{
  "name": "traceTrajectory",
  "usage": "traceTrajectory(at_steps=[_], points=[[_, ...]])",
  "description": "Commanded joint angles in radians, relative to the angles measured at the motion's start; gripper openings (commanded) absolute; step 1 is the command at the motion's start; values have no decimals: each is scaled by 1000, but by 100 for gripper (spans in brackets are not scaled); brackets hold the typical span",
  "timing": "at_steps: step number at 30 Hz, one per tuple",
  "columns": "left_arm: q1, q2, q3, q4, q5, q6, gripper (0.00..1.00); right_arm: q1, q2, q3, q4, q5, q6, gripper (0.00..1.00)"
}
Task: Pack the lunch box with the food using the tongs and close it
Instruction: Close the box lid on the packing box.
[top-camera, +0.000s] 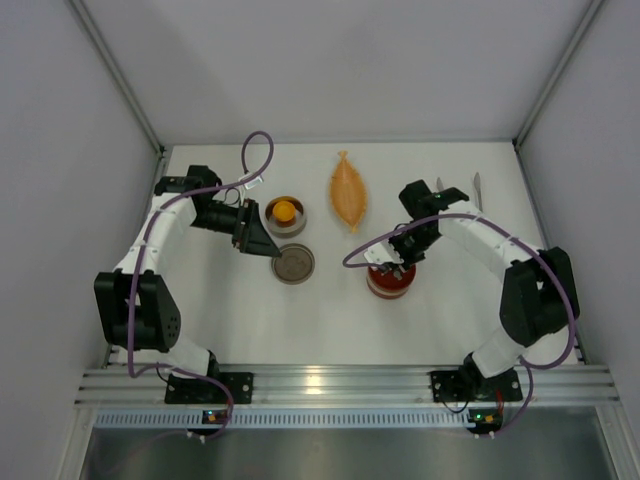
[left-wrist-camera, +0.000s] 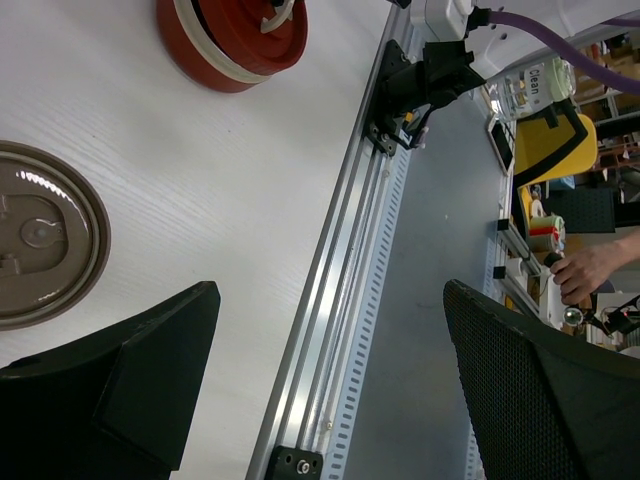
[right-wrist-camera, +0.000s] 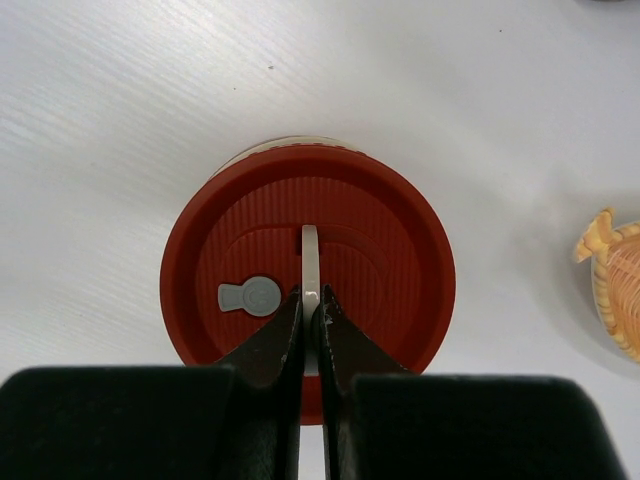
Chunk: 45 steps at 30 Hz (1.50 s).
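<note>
Right claw (right-wrist-camera: 310, 300) is pressed together, pinching the white tab (right-wrist-camera: 310, 255) that stands up in the middle of the red lid (right-wrist-camera: 308, 270). The lid is round plastic with fine ribs and a grey plug (right-wrist-camera: 250, 297) left of the tab. It sits mid-counter, right of centre.

Left claw (left-wrist-camera: 330, 295) is spread wide and holds nothing. It is held high, just beside the brown lid (top-camera: 294, 265), which is a flat disc with a moulded recess and a glossy face.

Food: one orange-yellow piece (top-camera: 285, 210) sits in the open steel tin (top-camera: 285, 226), directly behind the brown lid. I can't make out any red pieces.

Tongs (top-camera: 478, 187): a thin silver sliver at the far right of the counter (top-camera: 220, 320), close to the right wall and behind the right forearm. They're too small in view to tell more, and neither claw is on them.

Orange leaf dish (top-camera: 348, 190) lies between the tin and the right arm, with its long axis running front to back. It's ridged and pointed at both ends, and its near tip is close to the red lid.

The counter is white with a faint grain. An aluminium rail (top-camera: 340, 380) runs along the near edge, and walls close in the left, right and back. There's bare room front-centre and back-right. A purple cable (top-camera: 258, 150) loops off the left wrist above the tin.
</note>
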Motion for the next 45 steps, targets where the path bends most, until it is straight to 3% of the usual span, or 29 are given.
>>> traceTrajectory(at_steps=[1, 17, 27, 38, 44, 45], points=[[4, 9, 22, 4, 62, 11, 98, 19, 4, 14, -35, -45, -1, 0], [4, 8, 17, 6, 59, 6, 98, 18, 55, 20, -30, -54, 36, 0], [6, -3, 14, 7, 50, 5, 98, 19, 82, 67, -32, -74, 187, 0], [4, -100, 5, 188, -41, -187, 98, -11, 30, -89, 195, -94, 617, 0], [8, -185, -76, 375, -119, -357, 98, -24, -124, -261, 483, -111, 1037, 0], [8, -198, -88, 406, -130, -386, 98, -22, -151, -322, 541, -96, 1179, 0]])
